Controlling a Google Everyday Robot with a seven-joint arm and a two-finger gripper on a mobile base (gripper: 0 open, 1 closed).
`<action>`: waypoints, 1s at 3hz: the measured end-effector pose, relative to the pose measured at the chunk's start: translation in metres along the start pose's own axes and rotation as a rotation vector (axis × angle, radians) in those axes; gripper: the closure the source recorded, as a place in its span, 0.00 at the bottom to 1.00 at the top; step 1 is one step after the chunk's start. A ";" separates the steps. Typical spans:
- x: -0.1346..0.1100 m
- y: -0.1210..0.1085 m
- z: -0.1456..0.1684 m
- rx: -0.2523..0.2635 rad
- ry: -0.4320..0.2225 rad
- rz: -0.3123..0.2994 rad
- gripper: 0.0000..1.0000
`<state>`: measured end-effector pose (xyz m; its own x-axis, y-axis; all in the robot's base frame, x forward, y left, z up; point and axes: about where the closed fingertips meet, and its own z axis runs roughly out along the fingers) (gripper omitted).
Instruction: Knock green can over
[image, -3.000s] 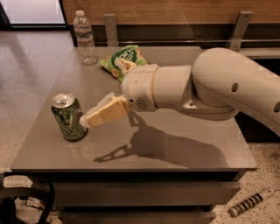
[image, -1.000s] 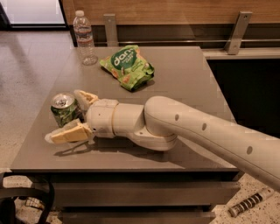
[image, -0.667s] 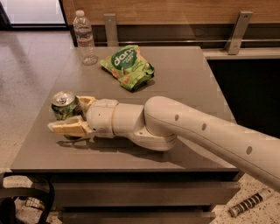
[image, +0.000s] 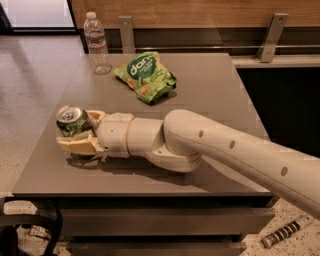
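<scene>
The green can (image: 70, 119) stands near the table's front left corner, silver top up and leaning slightly. My gripper (image: 76, 130) lies low over the table and reaches in from the right. Its two cream fingers sit on either side of the can. The near finger (image: 79, 145) covers the can's lower front and the far finger (image: 96, 116) is against its back right. The fingers look closed onto the can's sides. The can's base is hidden.
A crinkled green snack bag (image: 146, 75) lies at the middle back of the grey table (image: 215, 90). A clear water bottle (image: 96, 42) stands at the back left corner. The table's left and front edges are close to the can. My arm (image: 225, 150) crosses the front right.
Three seconds ago the gripper was above and right of the can. It came down around the can and the near finger closed in against it. The can has shifted slightly.
</scene>
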<state>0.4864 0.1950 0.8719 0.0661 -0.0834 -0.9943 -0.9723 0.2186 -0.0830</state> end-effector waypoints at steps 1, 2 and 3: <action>-0.001 0.001 0.001 -0.003 0.000 -0.001 1.00; -0.007 -0.003 -0.003 -0.008 0.043 -0.011 1.00; -0.038 -0.009 -0.013 -0.026 0.192 -0.070 1.00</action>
<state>0.4893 0.1839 0.9117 0.0924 -0.2814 -0.9551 -0.9725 0.1803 -0.1472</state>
